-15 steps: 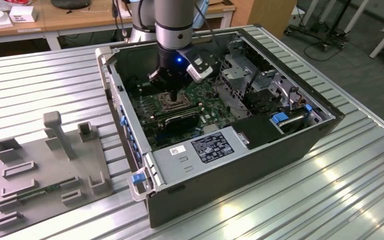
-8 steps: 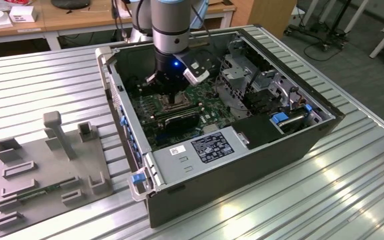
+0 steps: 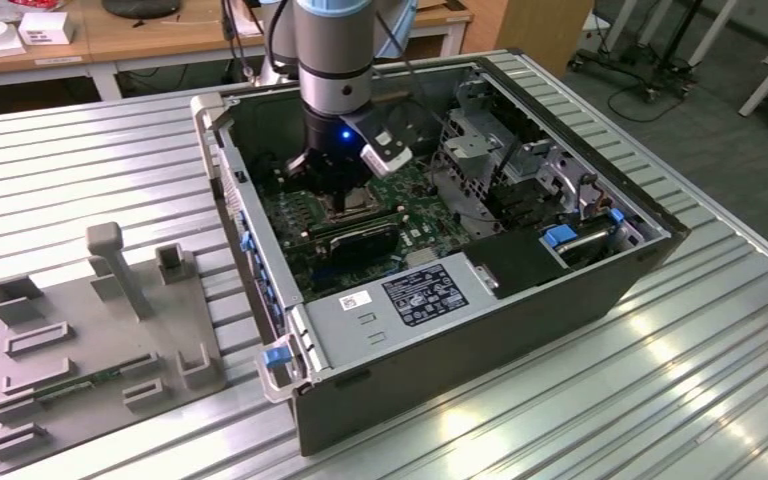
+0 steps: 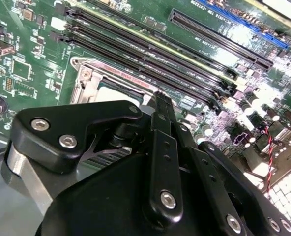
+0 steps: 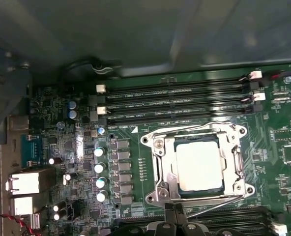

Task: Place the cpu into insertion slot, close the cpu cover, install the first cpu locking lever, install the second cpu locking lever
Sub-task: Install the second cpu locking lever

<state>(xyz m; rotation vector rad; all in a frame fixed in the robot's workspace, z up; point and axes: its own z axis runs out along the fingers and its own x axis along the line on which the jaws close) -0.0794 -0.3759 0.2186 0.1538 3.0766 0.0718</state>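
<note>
A ribbed metal table (image 3: 651, 400) is seen across the exterior view, with bright reflections of overhead light on its grooves. Wooden desks (image 3: 157, 40) are placed behind it, with white boxes (image 3: 44, 27) on one. A grey floor (image 3: 718, 100) and wheeled stand bases (image 3: 624, 75) are seen at the exterior view's right.

My own black housing hides most of the insertion slot (image 4: 94, 83) in the second wrist view; my gripper (image 5: 174, 216) runs off the first wrist view's edge.
</note>
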